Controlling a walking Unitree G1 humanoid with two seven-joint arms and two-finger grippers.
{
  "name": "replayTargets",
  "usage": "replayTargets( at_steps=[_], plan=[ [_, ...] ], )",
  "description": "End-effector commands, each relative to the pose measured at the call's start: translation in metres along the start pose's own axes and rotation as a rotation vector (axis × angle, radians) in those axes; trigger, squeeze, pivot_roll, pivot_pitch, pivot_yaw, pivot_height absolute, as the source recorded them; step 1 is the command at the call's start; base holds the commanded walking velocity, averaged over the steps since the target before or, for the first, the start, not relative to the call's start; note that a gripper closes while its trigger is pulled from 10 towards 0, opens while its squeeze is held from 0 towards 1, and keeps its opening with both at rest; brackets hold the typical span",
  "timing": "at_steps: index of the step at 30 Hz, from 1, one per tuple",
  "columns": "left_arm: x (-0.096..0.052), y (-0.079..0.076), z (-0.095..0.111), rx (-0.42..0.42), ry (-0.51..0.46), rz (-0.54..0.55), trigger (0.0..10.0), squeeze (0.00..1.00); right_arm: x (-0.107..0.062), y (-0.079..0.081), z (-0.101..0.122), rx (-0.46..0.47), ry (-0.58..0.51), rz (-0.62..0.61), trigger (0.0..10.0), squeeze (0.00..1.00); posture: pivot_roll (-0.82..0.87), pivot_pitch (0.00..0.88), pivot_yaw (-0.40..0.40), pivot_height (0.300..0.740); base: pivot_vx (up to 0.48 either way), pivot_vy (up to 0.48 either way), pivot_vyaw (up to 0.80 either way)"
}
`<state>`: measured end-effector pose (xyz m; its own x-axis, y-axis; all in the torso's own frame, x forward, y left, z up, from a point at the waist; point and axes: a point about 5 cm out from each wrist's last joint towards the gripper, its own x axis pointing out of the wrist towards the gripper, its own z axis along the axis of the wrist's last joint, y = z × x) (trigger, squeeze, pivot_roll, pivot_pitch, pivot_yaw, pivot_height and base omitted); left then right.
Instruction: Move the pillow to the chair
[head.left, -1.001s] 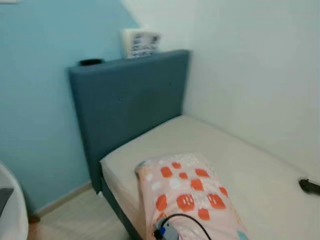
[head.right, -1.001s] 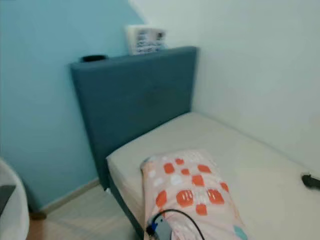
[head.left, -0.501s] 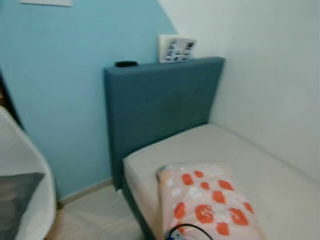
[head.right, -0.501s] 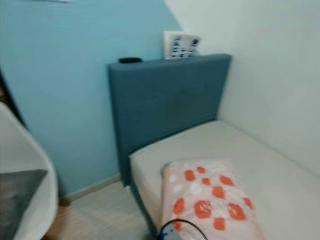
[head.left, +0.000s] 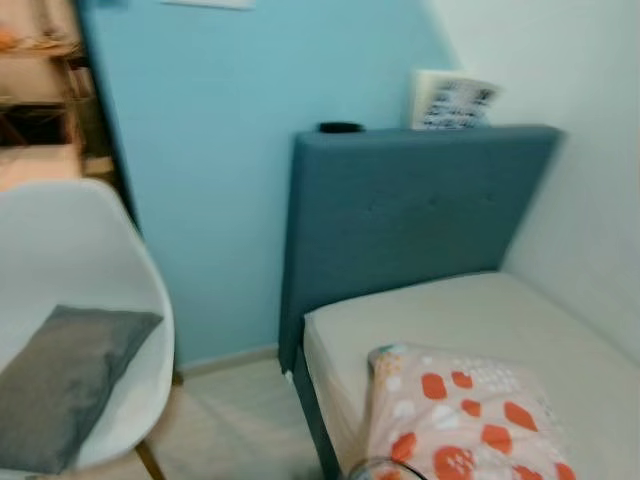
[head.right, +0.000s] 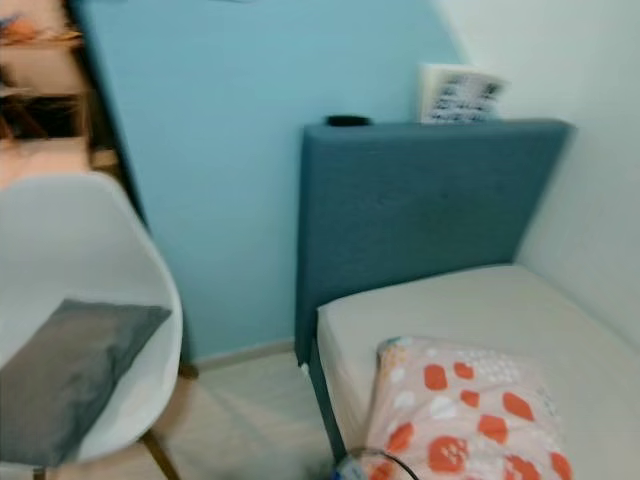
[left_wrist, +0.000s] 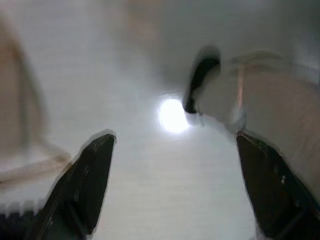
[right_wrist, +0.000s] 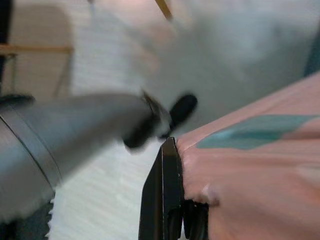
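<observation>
We see the pink pillow (head.left: 470, 425) with orange and white patches at the lower right of the head frames, lying over the near corner of the beige mattress (head.left: 470, 310); a thin black cable (head.right: 375, 462) loops at its lower edge. In the right wrist view the right end effector (right_wrist: 172, 200) is clamped on the pillow's pink fabric (right_wrist: 255, 170), one black finger (right_wrist: 162, 195) pressed flat against the cloth; a teal patch shows on the fabric just beyond it. A silver arm (right_wrist: 65, 135) crosses that view above pale plank flooring, blurred.

In the left wrist view the left end effector (left_wrist: 175, 185) points at the pale floor (left_wrist: 150, 165) with its two black fingers (left_wrist: 87, 175) spread well apart and nothing between them; a bright glare spot lies on the floor beyond, and a dark blurred shape beside it we cannot identify.

The white shell chair (head.left: 70, 260) stands at the left of the head frames, well apart from the pillow, with a grey cushion (head.left: 65, 380) lying on its seat; one wooden leg (head.right: 160, 455) shows beneath it. Between chair and bed runs light wooden flooring (head.left: 230, 420). The blue upholstered headboard (head.left: 410, 220) rises at the centre right against a light blue wall (head.left: 230, 150); on its top edge sit a small black object (head.left: 340, 127) and a white framed card (head.left: 455, 102) with dark print, too blurred to read. A white wall (head.left: 590, 150) fills the right side.
</observation>
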<state>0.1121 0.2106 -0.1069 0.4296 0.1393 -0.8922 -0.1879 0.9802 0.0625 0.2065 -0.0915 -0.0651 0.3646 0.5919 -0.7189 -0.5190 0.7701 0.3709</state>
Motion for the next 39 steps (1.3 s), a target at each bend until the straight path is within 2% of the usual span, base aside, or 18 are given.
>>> replayTargets(
  at_steps=[1,2,5,8,9,11,12,16,17,20,23,24,25,26,28,31,34,39],
  plan=[
    [-0.001,-0.007,-0.009,0.003,0.03,-0.025,10.0,0.0,0.001,0.002,0.014,-0.008,-0.061,0.044,10.0,0.0,0.14,0.044,-0.116,0.74,0.0,0.0,0.79],
    [-0.001,-0.007,-0.009,0.003,0.03,-0.025,10.0,0.0,0.001,0.002,0.014,-0.008,-0.061,0.044,10.0,0.0,0.14,0.044,-0.116,0.74,0.0,0.0,0.79],
    [-0.001,-0.006,-0.01,0.005,0.031,-0.026,10.0,0.0,0.003,0.014,0.066,-0.018,-0.247,0.188,10.0,0.0,0.14,0.042,-0.114,0.74,0.0,0.0,0.79],
    [-0.001,-0.006,-0.01,0.005,0.031,-0.026,10.0,0.0,0.002,0.016,0.074,-0.02,-0.275,0.213,10.0,0.0,0.14,0.042,-0.114,0.74,0.0,0.0,0.79],
    [-0.001,-0.006,-0.01,0.01,0.032,-0.028,10.0,0.0,-0.003,0.042,0.123,-0.126,-0.426,0.457,10.0,0.0,0.13,0.034,-0.115,0.74,0.0,0.0,0.79],
    [-0.001,-0.006,-0.01,0.012,0.032,-0.029,10.0,0.0,-0.007,0.054,0.14,-0.18,-0.475,0.553,10.0,0.0,0.13,0.034,-0.115,0.74,0.0,0.0,0.79],
    [-0.001,-0.006,-0.009,0.014,0.031,-0.03,10.0,0.0,-0.016,0.072,0.164,-0.248,-0.552,0.692,10.0,0.0,0.14,0.032,-0.117,0.74,0.0,0.0,0.79],
    [-0.001,-0.007,-0.008,0.014,0.028,-0.031,10.0,0.0,-0.032,0.093,0.19,-0.314,-0.651,0.835,10.0,0.0,0.14,0.033,-0.12,0.74,0.0,0.0,0.79],
    [-0.001,-0.008,-0.008,0.014,0.026,-0.032,10.0,0.0,-0.045,0.105,0.207,-0.369,-0.715,0.915,10.0,0.0,0.14,0.034,-0.122,0.74,0.0,0.0,0.79],
    [-0.001,-0.008,-0.008,0.01,0.026,-0.031,10.0,0.0,-0.048,0.107,0.21,-0.421,-0.712,0.909,10.0,0.0,0.14,0.036,-0.121,0.74,0.0,0.0,0.79],
    [-0.001,-0.008,-0.008,0.005,0.026,-0.031,10.0,0.0,-0.041,0.102,0.209,-0.518,-0.659,0.793,10.0,0.0,0.14,0.039,-0.122,0.74,0.0,0.0,0.79],
    [-0.001,-0.008,-0.008,0.004,0.027,-0.031,10.0,0.0,-0.027,0.089,0.206,-0.56,-0.567,0.563,10.0,0.0,0.13,0.042,-0.122,0.74,0.0,0.0,0.49],
    [-0.001,-0.008,-0.008,0.004,0.027,-0.031,10.0,0.0,-0.027,0.089,0.206,-0.56,-0.567,0.563,10.0,0.0,0.13,0.042,-0.122,0.74,0.0,0.0,0.49],
    [-0.001,-0.008,-0.009,0.003,0.029,-0.032,10.0,0.0,-0.018,0.06,0.2,-0.517,-0.5,0.275,10.0,0.0,0.14,0.044,-0.123,0.74,0.0,0.0,0.0],
    [-0.001,-0.009,-0.01,0.0,0.031,-0.033,10.0,0.0,-0.017,0.022,0.189,-0.421,-0.427,-0.048,10.0,0.0,0.13,0.046,-0.12,0.74,0.0,0.0,0.0],
    [-0.001,-0.009,-0.011,-0.001,0.032,-0.034,10.0,0.0,-0.025,-0.015,0.17,-0.228,-0.372,-0.246,10.0,0.0,0.13,0.05,-0.114,0.74,0.0,0.0,-0.36],
    [-0.002,-0.008,-0.011,0.004,0.034,-0.035,10.0,0.0,-0.031,-0.034,0.155,-0.115,-0.35,-0.33,10.0,0.0,0.13,0.052,-0.11,0.74,0.0,0.0,-0.58],
    [-0.002,-0.007,-0.012,0.011,0.036,-0.036,10.0,0.0,-0.034,-0.042,0.144,-0.066,-0.335,-0.361,10.0,0.0,0.12,0.053,-0.104,0.74,0.0,0.0,-0.58]
  ],
)
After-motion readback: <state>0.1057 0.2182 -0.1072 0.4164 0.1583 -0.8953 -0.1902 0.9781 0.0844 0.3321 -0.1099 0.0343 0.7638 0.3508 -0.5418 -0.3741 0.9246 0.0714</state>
